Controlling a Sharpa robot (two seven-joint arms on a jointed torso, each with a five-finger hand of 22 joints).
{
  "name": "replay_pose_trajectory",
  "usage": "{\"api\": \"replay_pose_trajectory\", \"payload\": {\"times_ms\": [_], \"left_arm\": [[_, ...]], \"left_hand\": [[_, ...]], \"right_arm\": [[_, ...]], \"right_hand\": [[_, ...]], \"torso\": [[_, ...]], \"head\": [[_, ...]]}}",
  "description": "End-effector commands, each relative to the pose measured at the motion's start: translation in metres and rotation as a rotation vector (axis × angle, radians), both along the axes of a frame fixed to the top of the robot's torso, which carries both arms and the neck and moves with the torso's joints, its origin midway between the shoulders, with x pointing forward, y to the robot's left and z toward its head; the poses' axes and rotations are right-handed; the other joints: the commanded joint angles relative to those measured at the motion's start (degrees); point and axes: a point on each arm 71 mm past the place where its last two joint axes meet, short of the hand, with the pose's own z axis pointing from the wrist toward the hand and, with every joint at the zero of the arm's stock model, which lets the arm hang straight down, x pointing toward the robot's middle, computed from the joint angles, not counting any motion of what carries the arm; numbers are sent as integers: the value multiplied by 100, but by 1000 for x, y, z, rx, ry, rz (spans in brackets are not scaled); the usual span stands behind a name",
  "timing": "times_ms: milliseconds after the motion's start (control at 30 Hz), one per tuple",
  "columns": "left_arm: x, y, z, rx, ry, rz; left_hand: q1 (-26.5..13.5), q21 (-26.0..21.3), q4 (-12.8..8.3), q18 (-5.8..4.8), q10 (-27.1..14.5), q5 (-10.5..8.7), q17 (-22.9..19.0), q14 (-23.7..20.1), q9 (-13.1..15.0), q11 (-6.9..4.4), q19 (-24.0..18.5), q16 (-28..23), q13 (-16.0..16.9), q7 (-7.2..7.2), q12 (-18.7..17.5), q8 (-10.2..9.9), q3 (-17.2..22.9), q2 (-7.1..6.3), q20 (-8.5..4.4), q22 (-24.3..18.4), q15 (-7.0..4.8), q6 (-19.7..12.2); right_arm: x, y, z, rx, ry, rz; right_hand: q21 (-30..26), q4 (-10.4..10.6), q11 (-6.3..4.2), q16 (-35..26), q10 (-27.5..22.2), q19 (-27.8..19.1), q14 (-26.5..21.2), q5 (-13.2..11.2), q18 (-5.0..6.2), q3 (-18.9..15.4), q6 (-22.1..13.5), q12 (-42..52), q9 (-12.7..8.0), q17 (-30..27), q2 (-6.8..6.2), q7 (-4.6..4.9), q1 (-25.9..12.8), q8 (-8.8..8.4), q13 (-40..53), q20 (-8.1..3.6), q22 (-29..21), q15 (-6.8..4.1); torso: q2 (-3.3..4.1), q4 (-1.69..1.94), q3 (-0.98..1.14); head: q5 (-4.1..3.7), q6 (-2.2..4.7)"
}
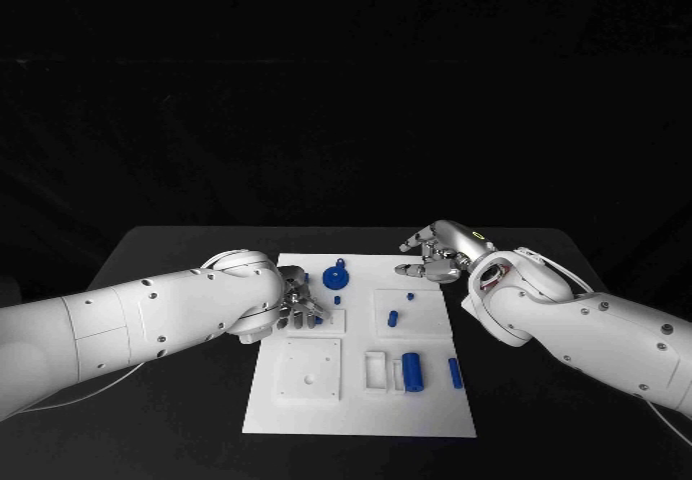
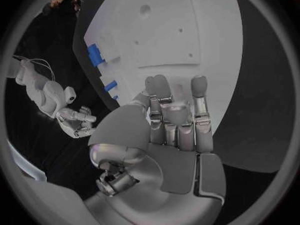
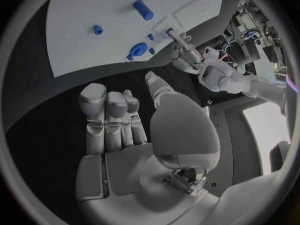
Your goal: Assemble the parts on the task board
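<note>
Plainly, little is assembled yet. Most blue parts lie loose on the task board [image 1: 433,420]: a large cylinder [image 1: 413,371] and a slim pin [image 1: 454,373] near me, a small peg [image 1: 392,319] mid-board, a round-headed piece [image 1: 335,275] at the far edge. My left hand [image 1: 299,308] hovers over the board's left side, fingers closed on a small blue part. My right hand [image 1: 444,252] hangs beyond the far right corner, fingers loose and empty.

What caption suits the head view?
Two robot hands, the left one closed on a small blue part, hover over a white task board scattered with blue parts.
</note>
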Motion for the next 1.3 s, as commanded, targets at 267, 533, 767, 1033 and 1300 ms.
{"api": "replay_pose_trajectory", "payload": {"times_ms": [267,533,767,1033,1300], "left_arm": [[1,1,1,-7,-12,10],[1,7,1,-21,-17,29],[-2,18,6,-83,31,73],[8,35,32,-169,45,142],[29,54,58,-192,8,198]], "left_hand": [[-17,-54,207,33,316,-122,-68,-25,-15,-16,19,-52,-57,14,9,-36,-16,-201,36,101,-43,25],[-106,-81,716,29,316,-625,-220,-54,-44,-17,18,-143,-112,24,-57,-57,230,-747,25,96,-51,-3],[112,-194,1427,-46,315,-636,-356,-133,-472,42,-15,-331,-221,143,-290,-514,484,-1353,-46,75,-54,-83],[110,-342,1402,-87,306,-633,-498,-194,-1691,178,-24,-473,-207,488,-555,-499,451,-1329,-68,69,-9,-1270],[173,-578,1054,-78,292,-613,-678,-272,-2667,266,-6,-689,-281,662,-1054,-202,386,-1134,-12,22,65,-1865]], "right_arm": [[0,0,1,6,-7,0],[0,-1,0,10,-10,-4],[2,-5,-1,13,-13,-16],[4,-8,-1,15,-16,-26],[5,-10,-1,24,-13,-33]], "right_hand": [[-29,15,0,-23,-23,279,24,38,112,-10,19,-15,-4,-4,5,4,-35,-21,-3,3,556,-17],[-31,25,0,-23,-21,280,25,48,112,-22,10,-16,-4,-3,0,6,-54,-21,-6,3,556,-16],[-35,34,2,-23,-23,280,27,56,113,-32,-1,-20,-3,-3,-8,6,-65,-21,-11,4,555,-16],[-36,41,10,-21,-18,282,29,72,114,-54,-73,-17,-5,-1,-16,22,-63,-24,-10,7,555,-12],[-40,41,19,-15,-14,282,30,82,119,-65,-154,-12,-3,3,-17,38,-56,-21,-8,13,554,-5]], "torso": [[0,-1,-3],[0,-3,-9],[-7,8,-14],[0,6,-14],[9,7,-13]], "head": [[-5,13],[3,40],[-6,75],[48,153],[77,185]]}}
